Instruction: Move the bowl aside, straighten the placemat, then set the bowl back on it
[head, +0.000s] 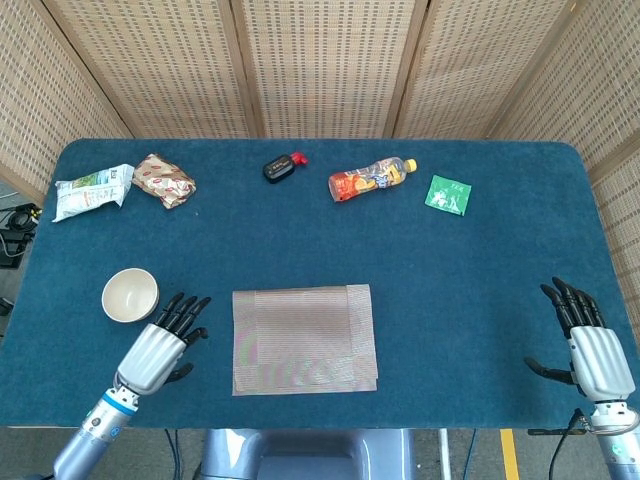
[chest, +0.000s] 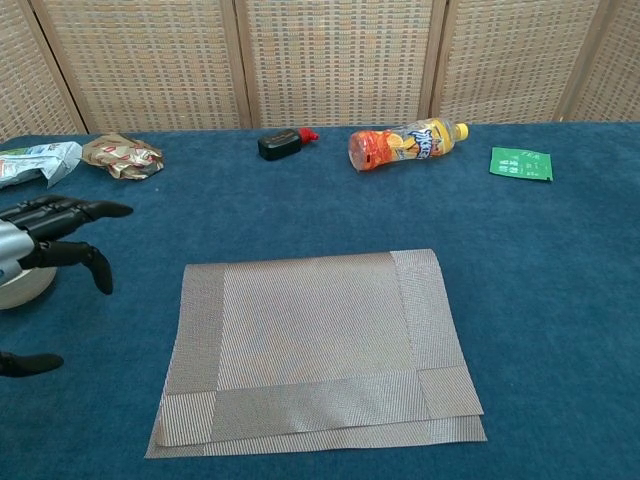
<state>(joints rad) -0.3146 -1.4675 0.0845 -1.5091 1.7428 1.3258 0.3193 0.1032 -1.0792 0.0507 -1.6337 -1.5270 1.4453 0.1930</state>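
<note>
Placemat (head: 305, 339), a grey woven rectangle lying folded over itself, is sitting just right of the left hand (head: 160, 345), whose empty fingers are spreading wide; the cream round bowl (head: 130, 294) is resting further left. Sliding fingertips under the mat's doubled edge looks wisest.

i see the cream bowl (head: 130, 294) sitting upright and empty on the blue cloth at the near left, apart from the placemat. the grey-beige woven placemat (head: 304, 338) lies flat near centre, its near edge doubled over itself.
</note>
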